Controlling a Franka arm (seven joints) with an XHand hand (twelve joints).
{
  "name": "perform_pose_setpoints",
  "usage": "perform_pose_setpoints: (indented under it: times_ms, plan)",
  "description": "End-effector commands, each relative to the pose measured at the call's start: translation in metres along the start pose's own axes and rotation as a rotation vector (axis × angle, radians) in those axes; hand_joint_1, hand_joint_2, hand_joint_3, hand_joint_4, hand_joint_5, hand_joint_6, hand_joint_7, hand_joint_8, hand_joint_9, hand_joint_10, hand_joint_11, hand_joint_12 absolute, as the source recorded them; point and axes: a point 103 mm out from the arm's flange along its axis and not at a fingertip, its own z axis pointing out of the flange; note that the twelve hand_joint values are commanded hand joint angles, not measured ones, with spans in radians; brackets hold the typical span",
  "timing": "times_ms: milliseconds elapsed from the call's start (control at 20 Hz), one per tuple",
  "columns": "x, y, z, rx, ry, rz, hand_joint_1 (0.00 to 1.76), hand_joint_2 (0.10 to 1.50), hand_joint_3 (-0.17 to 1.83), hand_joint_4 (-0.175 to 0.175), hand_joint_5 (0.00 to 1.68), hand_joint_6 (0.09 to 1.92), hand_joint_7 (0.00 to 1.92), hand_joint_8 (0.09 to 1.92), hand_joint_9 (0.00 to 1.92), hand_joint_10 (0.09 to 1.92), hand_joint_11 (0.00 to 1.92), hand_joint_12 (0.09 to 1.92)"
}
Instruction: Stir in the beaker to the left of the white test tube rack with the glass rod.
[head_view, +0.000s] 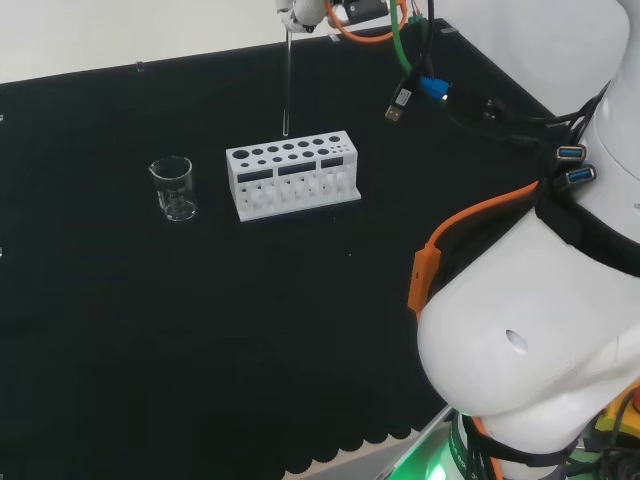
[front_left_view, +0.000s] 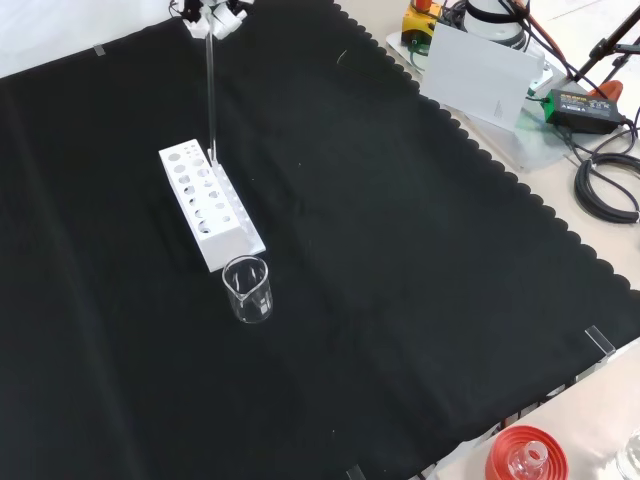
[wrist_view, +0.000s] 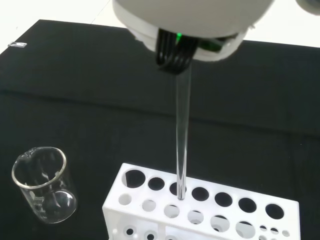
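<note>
A thin glass rod (head_view: 287, 85) hangs upright from my hand (head_view: 300, 14), whose fingers (wrist_view: 172, 59) are shut on its upper end. In the front view the hand (front_left_view: 210, 14) is at the top edge and the rod (front_left_view: 211, 95) drops to the white test tube rack (front_left_view: 205, 205). The rod (wrist_view: 182, 145) has its lower tip at a hole in the back row of the rack (wrist_view: 200, 212); I cannot tell whether it is inside. An empty clear beaker (head_view: 174, 188) stands left of the rack (head_view: 292, 175) in the head view. The beaker (front_left_view: 247, 290) (wrist_view: 42, 185) is apart from the rack.
The arm's own white links (head_view: 530, 330) stand at the right of the head view, with cables above them. In the front view a red ribbed stand (front_left_view: 525, 455) with glassware sits off the cloth at the lower right, and a white box (front_left_view: 480, 70) and cables lie beyond the scalloped edge.
</note>
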Motion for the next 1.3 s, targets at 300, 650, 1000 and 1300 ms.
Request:
perform_pose_setpoints:
  times_ms: [300, 650, 1000, 1300]
  plan:
    - [0.014, 0.008, -0.003, 0.016, -0.013, -0.005, 1.33, 0.6, 0.76, -0.175, 1.2, 0.61, 1.39, 0.73, 1.77, 0.45, 1.6, 0.75]
    - [0.034, 0.006, -0.012, 0.004, -0.02, -0.044, 1.33, 0.6, 0.76, -0.175, 1.2, 0.61, 1.4, 0.73, 1.77, 0.45, 1.6, 0.74]
    - [0.082, 0.006, -0.026, -0.012, -0.014, -0.122, 1.33, 0.6, 0.76, -0.175, 1.2, 0.61, 1.4, 0.73, 1.77, 0.45, 1.6, 0.74]
    - [0.121, 0.01, -0.028, -0.014, -0.019, -0.191, 1.33, 0.6, 0.76, -0.175, 1.2, 0.61, 1.4, 0.72, 1.77, 0.44, 1.6, 0.74]
